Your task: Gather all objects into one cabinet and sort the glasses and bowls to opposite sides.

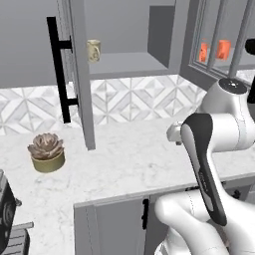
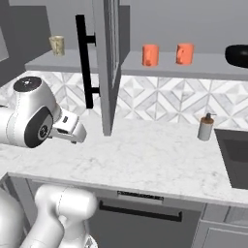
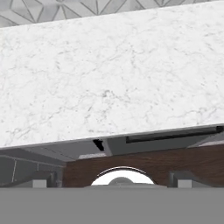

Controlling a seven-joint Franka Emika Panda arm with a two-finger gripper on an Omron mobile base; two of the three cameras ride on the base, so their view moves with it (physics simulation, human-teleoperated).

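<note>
The grey wall cabinet (image 2: 72, 62) stands with its tall door (image 2: 107, 72) swung out, black bar handle (image 2: 85, 63) facing me. A cream mottled mug (image 2: 57, 45) sits on its shelf at the left. To the right of the door, two orange cups (image 2: 150, 54) (image 2: 184, 53) stand side by side on the neighbouring shelf, and the wide black bowl (image 2: 237, 55) lies at the far right. In the left base view the mug (image 1: 93, 50) and cups (image 1: 223, 49) show too. My gripper (image 3: 113, 181) hangs over the counter's front edge, open and holding nothing, far below the shelves.
A potted succulent (image 1: 46, 152) stands on the white marble counter (image 2: 145, 155) at the left. A grey soap dispenser (image 2: 206, 127) stands beside the sink (image 2: 237, 155) at the right. The open door juts out over the counter.
</note>
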